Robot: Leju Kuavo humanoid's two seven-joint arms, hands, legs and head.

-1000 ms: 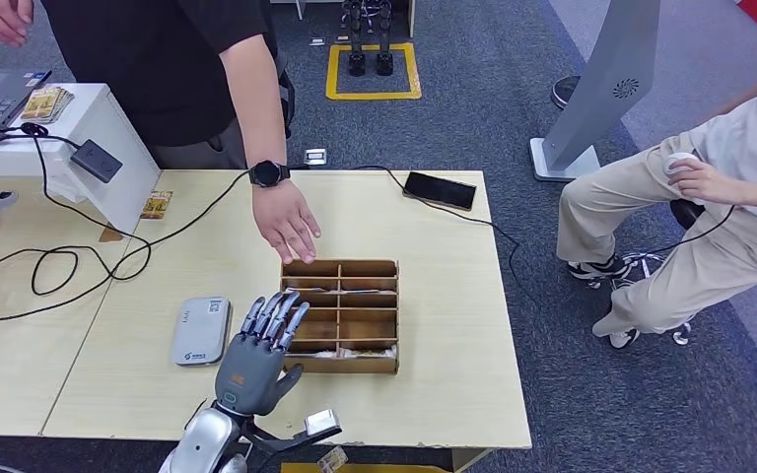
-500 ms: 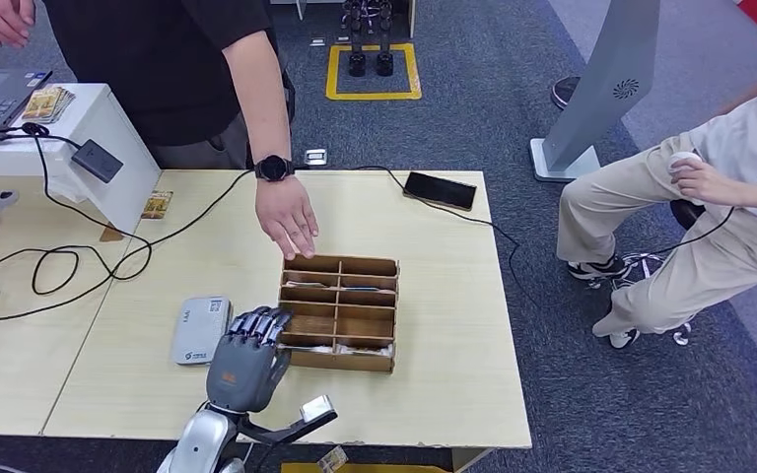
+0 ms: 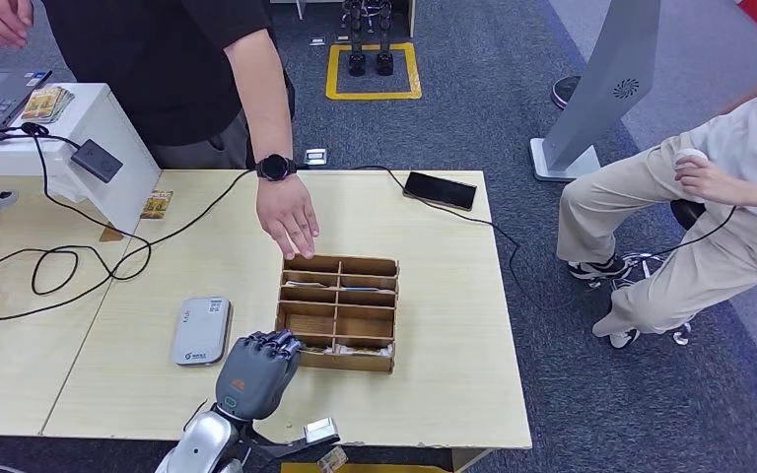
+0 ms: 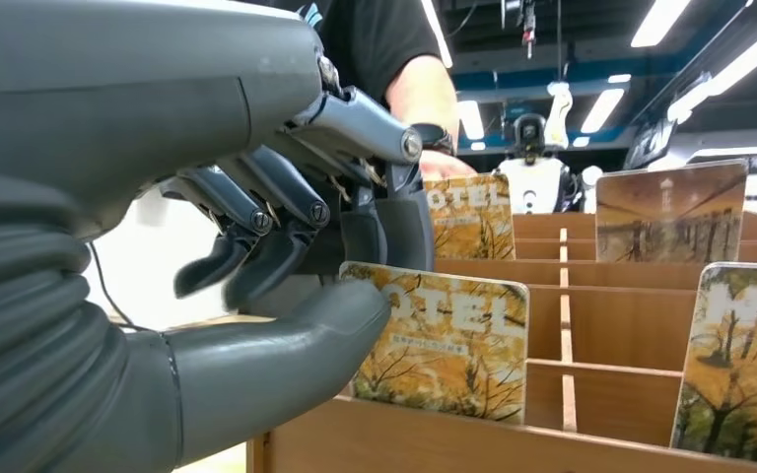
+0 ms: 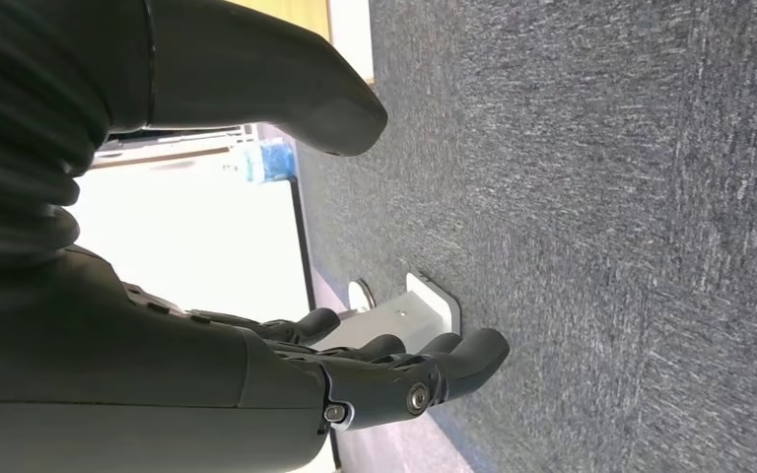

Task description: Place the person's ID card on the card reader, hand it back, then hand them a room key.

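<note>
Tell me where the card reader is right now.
In the head view, the card reader lies flat on the table, just left of the wooden box and beside the left hand.

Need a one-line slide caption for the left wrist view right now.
Left hand closes its thumb and fingers around a yellow hotel key card standing in the wooden organiser.
</note>
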